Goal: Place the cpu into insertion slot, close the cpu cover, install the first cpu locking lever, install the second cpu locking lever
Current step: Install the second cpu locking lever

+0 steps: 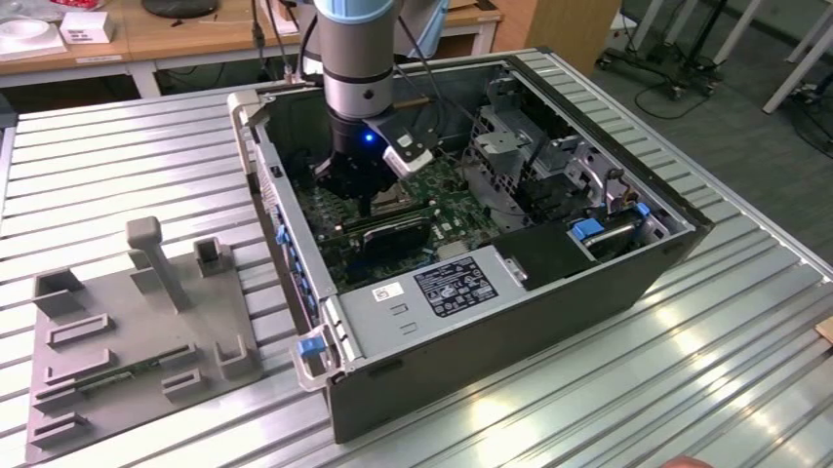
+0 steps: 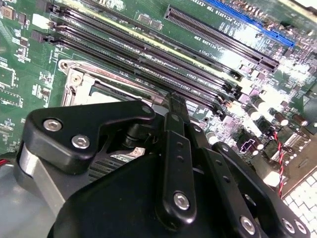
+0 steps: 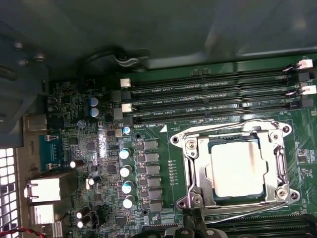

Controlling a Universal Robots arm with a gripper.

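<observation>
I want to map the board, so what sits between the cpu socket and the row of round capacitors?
In the first wrist view, a column of small dark square components stands between the capacitors and the insertion slot.

A: What sort of place?
B: Robotics lab/workshop. Slatted aluminium bench (image 1: 117, 166), opened PC case (image 1: 521, 292), grey fixture plate (image 1: 131, 341).
A: Background?
B: Wooden desks (image 1: 170, 39), wheeled stands (image 1: 690, 49).
</observation>
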